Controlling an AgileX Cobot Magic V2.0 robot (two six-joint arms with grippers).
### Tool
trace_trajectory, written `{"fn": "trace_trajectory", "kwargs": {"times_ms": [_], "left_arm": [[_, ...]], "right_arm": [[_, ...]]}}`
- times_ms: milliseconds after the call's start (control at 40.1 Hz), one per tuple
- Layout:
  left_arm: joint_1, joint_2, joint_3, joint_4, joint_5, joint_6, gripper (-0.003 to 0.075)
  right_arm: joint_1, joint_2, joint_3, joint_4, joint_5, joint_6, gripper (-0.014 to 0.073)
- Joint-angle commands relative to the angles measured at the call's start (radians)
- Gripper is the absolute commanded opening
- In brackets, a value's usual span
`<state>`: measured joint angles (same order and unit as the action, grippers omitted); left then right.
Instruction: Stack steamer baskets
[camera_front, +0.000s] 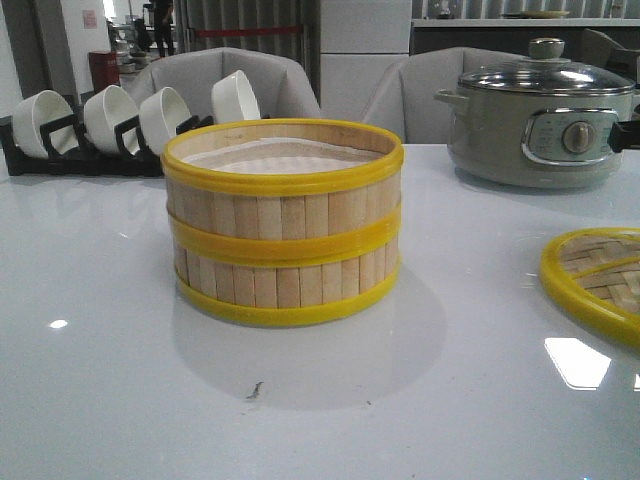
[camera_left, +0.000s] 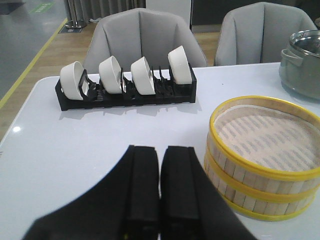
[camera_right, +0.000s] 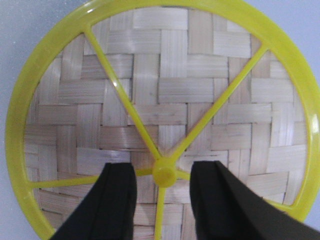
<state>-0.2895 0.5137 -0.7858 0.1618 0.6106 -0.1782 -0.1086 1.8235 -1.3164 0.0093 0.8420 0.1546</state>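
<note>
Two slatted bamboo baskets (camera_front: 283, 222) stacked; flat woven lid (camera_right: 165, 120) apart.

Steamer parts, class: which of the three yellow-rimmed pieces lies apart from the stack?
The woven lid, flat on the table at the right; the two baskets sit stacked, one on the other.

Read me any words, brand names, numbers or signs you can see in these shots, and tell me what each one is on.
No text can be read.
Electric pot: marks around its control knob, too small and blurred to read.
Red sign on the back wall: blurred, unreadable.
Green floor marking: unreadable.
Stacked steamer baskets, lid, bowls and rack: no lettering visible.
</note>
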Motion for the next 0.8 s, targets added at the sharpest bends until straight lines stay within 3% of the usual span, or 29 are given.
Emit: {"fn": "trace_trajectory", "kwargs": {"times_ms": [0,774], "left_arm": [[-0.002,0.006,-0.027,0.007,-0.089,-0.006,0.0095],[-0.002,0.006,-0.027,0.007,-0.089,-0.006,0.0095]], "right_arm": [[0.001,-0.052,-0.022,-0.009,-0.02,-0.009,0.0383],[0.0,-0.052,-0.012,-0.009,-0.03,-0.009,0.0383]]}}
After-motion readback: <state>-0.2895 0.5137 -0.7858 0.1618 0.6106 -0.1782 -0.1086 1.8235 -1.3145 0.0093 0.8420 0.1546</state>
